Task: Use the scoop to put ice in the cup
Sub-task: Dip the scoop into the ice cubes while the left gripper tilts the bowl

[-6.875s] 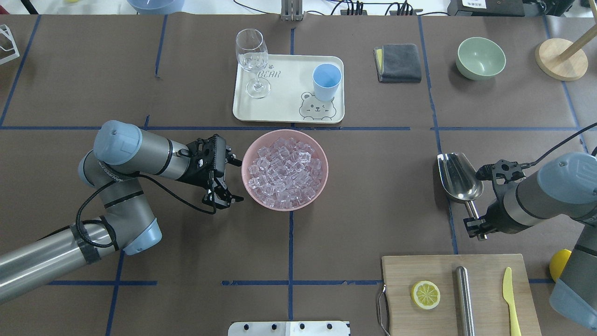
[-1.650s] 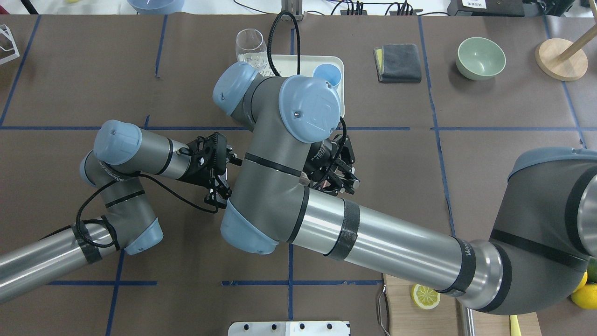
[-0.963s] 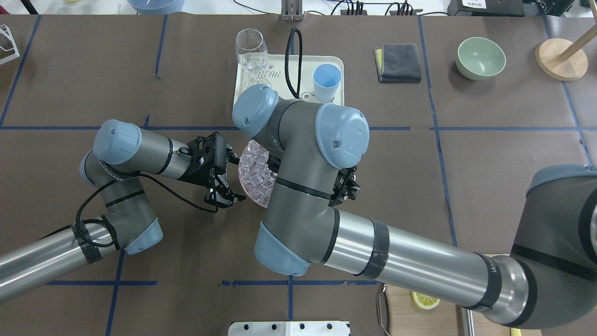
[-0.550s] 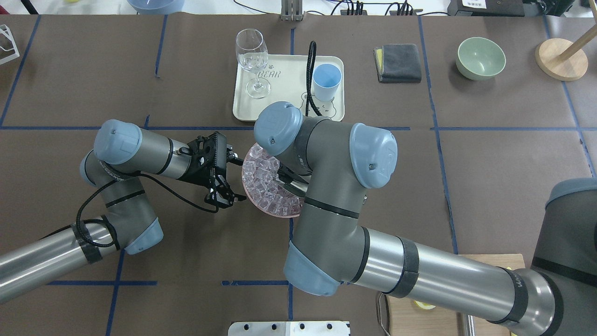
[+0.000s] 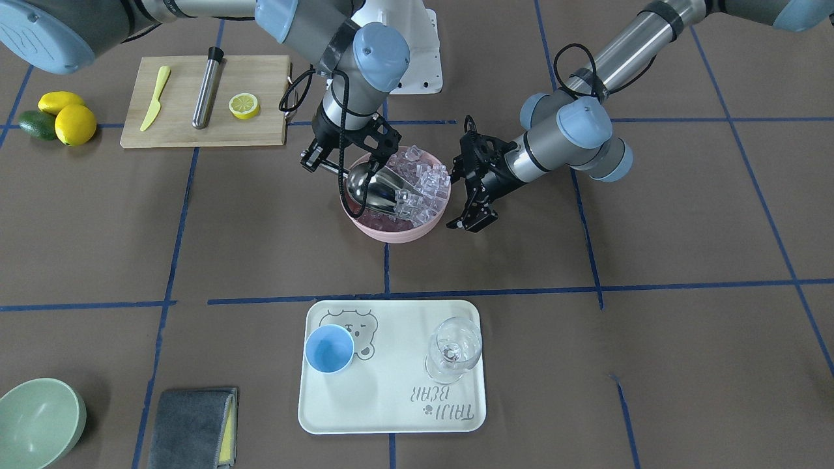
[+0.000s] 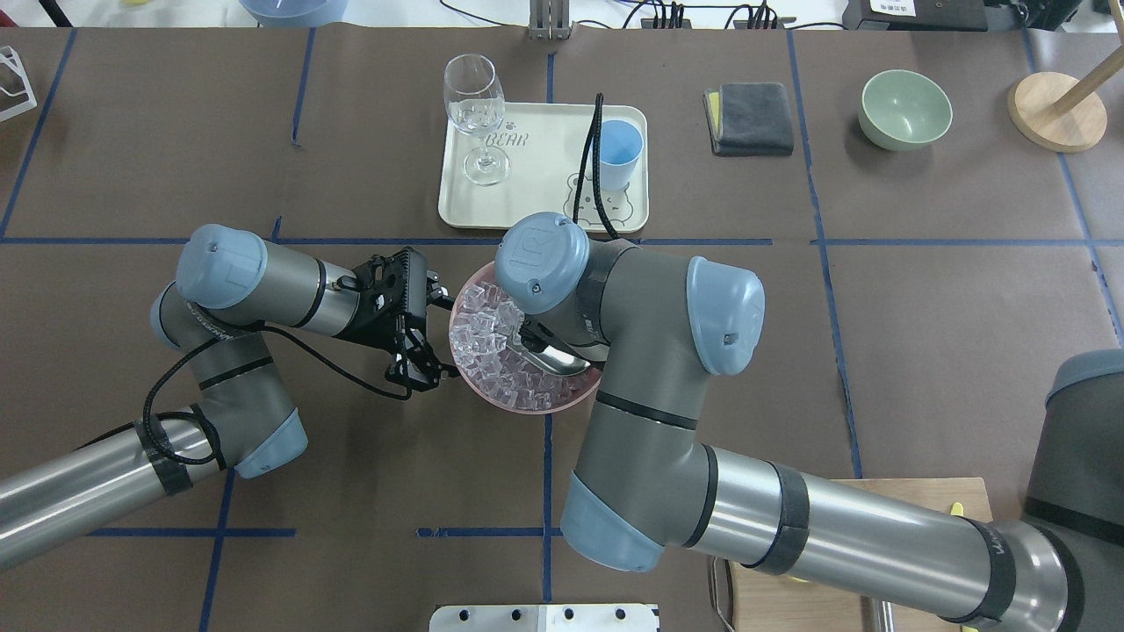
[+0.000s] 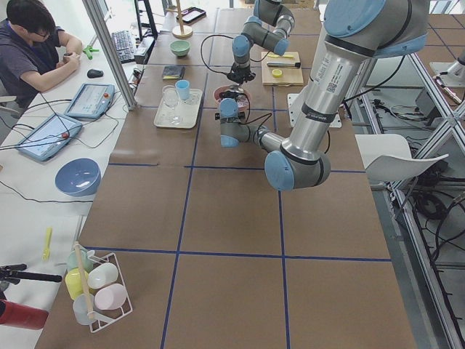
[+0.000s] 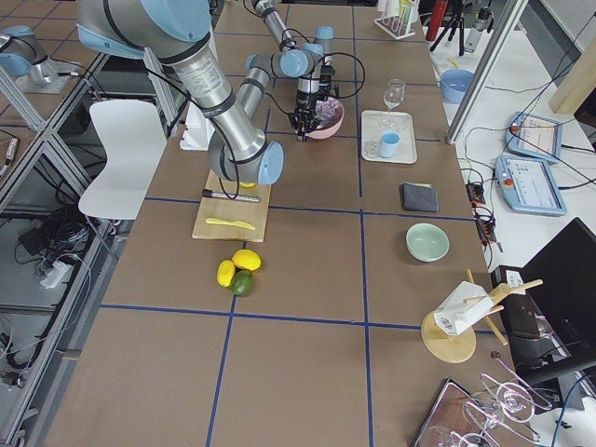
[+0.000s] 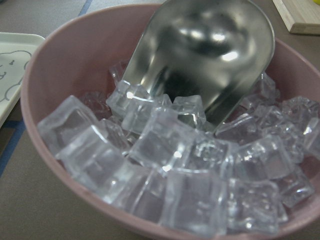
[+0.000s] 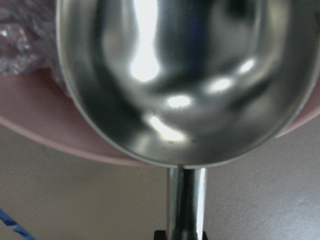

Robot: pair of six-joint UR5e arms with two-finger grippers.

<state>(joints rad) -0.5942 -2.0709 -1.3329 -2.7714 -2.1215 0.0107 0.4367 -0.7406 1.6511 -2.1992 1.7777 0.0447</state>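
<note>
- At mid-table, in the pink bowl (image 5: 391,234), the scoop (image 5: 378,190) has its lip nosed down among the ice (image 5: 427,182), and the right gripper (image 5: 322,163) pinches the thin handle
- Best play here, I'd say: drive the lip under the cubes, then roll the trough level before lifting, so the load settles back toward the handle
- The left gripper (image 5: 456,198) waits just beside the bowl's rim, fingers spread, holding nothing; the bowl may skid under a hard push, so go gently
- The light-blue cup (image 5: 329,348) stands on the cream tray (image 5: 391,423), well apart from the bowl, and looks empty
- A wine glass (image 5: 453,348) shares that tray, near the cup; it's the thing to steer clear of, and the cup's small mouth calls for a slow tip
- The cutting board (image 5: 260,133) lies behind, off the route
</note>
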